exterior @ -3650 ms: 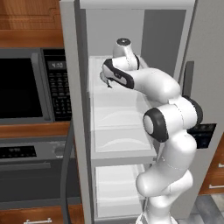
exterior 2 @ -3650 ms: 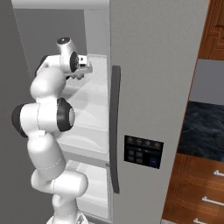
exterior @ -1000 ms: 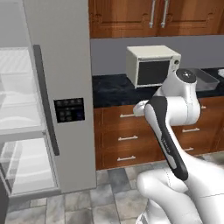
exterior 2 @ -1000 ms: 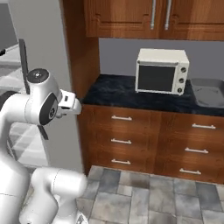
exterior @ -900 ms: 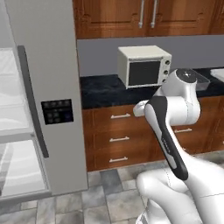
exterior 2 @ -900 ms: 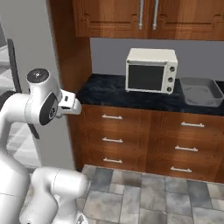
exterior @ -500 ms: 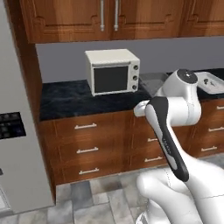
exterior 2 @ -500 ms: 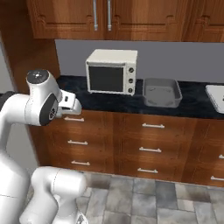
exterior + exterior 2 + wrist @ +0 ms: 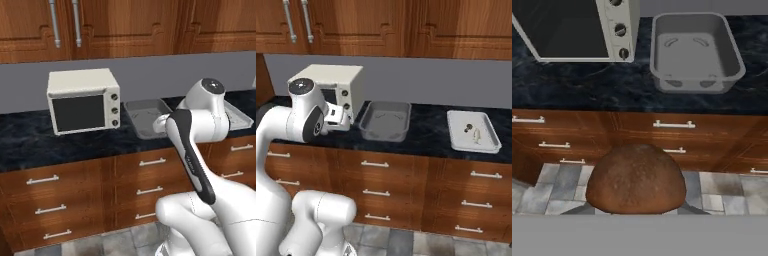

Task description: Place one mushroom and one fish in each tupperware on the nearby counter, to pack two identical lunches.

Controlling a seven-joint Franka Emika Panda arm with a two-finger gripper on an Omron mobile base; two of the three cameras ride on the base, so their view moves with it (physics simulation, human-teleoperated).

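Red-brown mushroom (image 9: 636, 179) clenched in the gripper (image 9: 632, 207), above the floor tiles (image 9: 559, 187).

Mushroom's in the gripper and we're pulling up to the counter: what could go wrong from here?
The white tray already appears to hold a mushroom and a fish, so dropping this mushroom there would double up; it probably belongs in the grey tub. The tub sits close beside the toaster oven, so the arm could clip it on approach.
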